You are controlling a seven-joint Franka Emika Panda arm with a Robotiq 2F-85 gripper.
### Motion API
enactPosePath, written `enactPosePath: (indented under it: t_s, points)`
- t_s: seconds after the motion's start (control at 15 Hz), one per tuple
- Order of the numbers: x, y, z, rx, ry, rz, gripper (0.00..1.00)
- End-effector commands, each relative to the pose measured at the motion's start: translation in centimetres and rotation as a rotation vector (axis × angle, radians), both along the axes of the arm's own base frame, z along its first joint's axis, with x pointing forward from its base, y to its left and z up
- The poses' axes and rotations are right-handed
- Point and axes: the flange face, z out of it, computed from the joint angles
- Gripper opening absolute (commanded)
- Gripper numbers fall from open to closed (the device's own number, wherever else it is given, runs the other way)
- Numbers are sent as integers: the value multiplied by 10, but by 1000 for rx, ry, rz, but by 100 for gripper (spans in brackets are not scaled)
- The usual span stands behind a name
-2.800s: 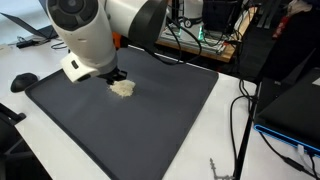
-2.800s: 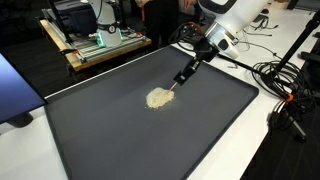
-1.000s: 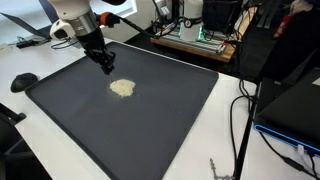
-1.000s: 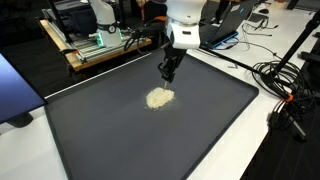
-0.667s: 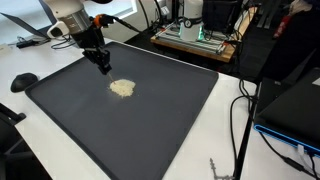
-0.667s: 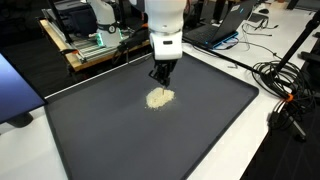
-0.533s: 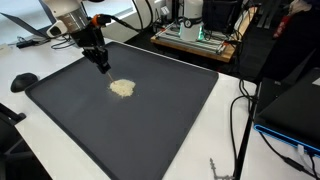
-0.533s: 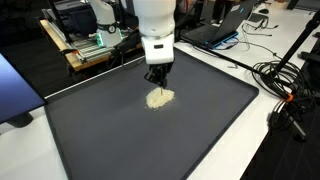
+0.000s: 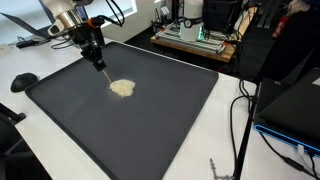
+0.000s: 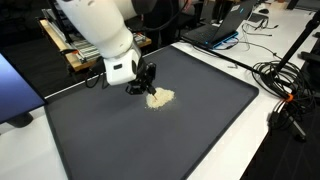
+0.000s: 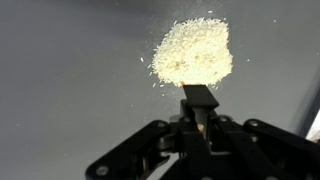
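A small heap of pale grains (image 9: 122, 88) (image 10: 159, 97) lies on a large black mat (image 9: 150, 130) (image 10: 150, 140). My gripper (image 9: 98, 58) (image 10: 138, 85) hangs low over the mat just beside the heap. In the wrist view my gripper (image 11: 200, 116) is shut on a slim light wooden stick whose end points at the near edge of the grain heap (image 11: 193, 52). Whether the stick's end touches the grains I cannot tell.
The mat lies on a white table. A black mouse (image 9: 23, 80) sits off the mat's corner. Cables (image 10: 285, 90) trail along one side, a blue screen (image 10: 15, 90) stands at another, and a wooden cart (image 10: 100, 45) with gear is behind.
The arm has swung round across the mat, carrying the shut gripper from one side of the heap to the other. The heap has kept its shape and place.
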Motion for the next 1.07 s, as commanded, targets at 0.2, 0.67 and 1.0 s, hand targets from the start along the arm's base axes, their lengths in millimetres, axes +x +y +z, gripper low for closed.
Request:
enactPosePath:
  t_s: [0.2, 0.67, 1.0]
  points:
    - [-25, -48, -24, 166, -192, 63, 3]
    - [-43, -60, -43, 190, -384, 267, 3]
    - [-53, -58, -43, 213, -461, 324, 3]
